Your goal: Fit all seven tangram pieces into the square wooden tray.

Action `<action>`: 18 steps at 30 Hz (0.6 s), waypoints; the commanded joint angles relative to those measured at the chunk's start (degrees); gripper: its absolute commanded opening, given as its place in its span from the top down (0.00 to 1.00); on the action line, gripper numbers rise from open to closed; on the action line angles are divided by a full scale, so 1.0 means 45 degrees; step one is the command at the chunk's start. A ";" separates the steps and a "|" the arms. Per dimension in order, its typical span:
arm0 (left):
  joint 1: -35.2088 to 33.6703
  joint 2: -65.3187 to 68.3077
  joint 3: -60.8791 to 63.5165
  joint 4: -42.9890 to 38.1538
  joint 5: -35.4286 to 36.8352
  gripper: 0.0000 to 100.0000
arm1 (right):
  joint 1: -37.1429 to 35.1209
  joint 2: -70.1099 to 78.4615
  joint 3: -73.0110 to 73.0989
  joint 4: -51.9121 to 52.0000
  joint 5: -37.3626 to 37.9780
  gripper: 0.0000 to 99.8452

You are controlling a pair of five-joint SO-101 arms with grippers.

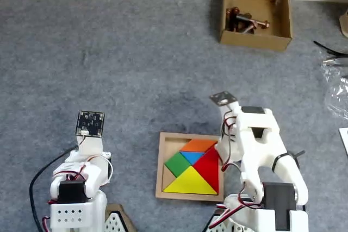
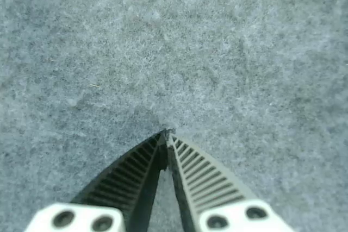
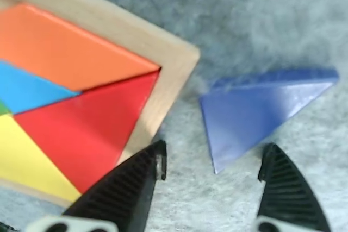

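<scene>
The square wooden tray (image 1: 161, 167) lies on the grey carpet and holds an orange piece (image 1: 198, 145), a light blue piece (image 1: 190, 157), a green square (image 1: 176, 164), a red triangle (image 1: 208, 164) and a yellow triangle (image 1: 191, 182). Its upper left corner is bare wood. A dark blue triangle (image 3: 255, 104) lies on the carpet just outside the tray rim (image 3: 163, 52). My right gripper (image 3: 215, 161) hangs open over the blue triangle's near corner, one finger (image 3: 144, 175) by the rim. My left gripper (image 2: 166, 134) is shut over bare carpet.
A cardboard box (image 1: 255, 14) with copper-coloured metal parts stands at the back right. Clear plastic wrap (image 1: 337, 88) and dark cables lie at the right edge. Open carpet stretches across the left and the middle.
</scene>
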 commanded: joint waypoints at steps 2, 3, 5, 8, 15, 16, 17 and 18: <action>-0.0127 0.0029 0.0264 0.0059 0.0059 0.99 | 0.0088 0.0010 -0.0557 0.0440 -0.0899 0.74; -0.0127 0.0029 0.0264 0.0059 0.0059 0.99 | 0.0088 0.0010 -0.0772 0.0615 -0.0996 0.74; -0.0127 0.0029 0.0264 0.0059 0.0059 0.99 | 0.0068 0.0010 -0.1416 0.1280 -0.1035 0.74; -0.0127 0.0029 0.0264 0.0059 0.0059 0.99 | 0.0068 0.0010 -0.2608 0.2354 -0.1035 0.74; -0.0127 0.0029 0.0264 0.0059 0.0059 0.99 | 0.0068 0.0029 -0.4210 0.3096 -0.1055 0.74; -0.0127 0.0029 0.0264 0.0059 0.0059 0.99 | 0.0068 0.0049 -0.4308 0.3077 -0.1055 0.74; -0.0127 0.0029 0.0264 0.0059 0.0059 0.99 | 0.0068 0.0068 -0.4347 0.3057 -0.1055 0.74; -0.0127 0.0029 0.0264 0.0059 0.0059 0.99 | 0.0068 0.0107 -0.4347 0.2979 -0.1074 0.74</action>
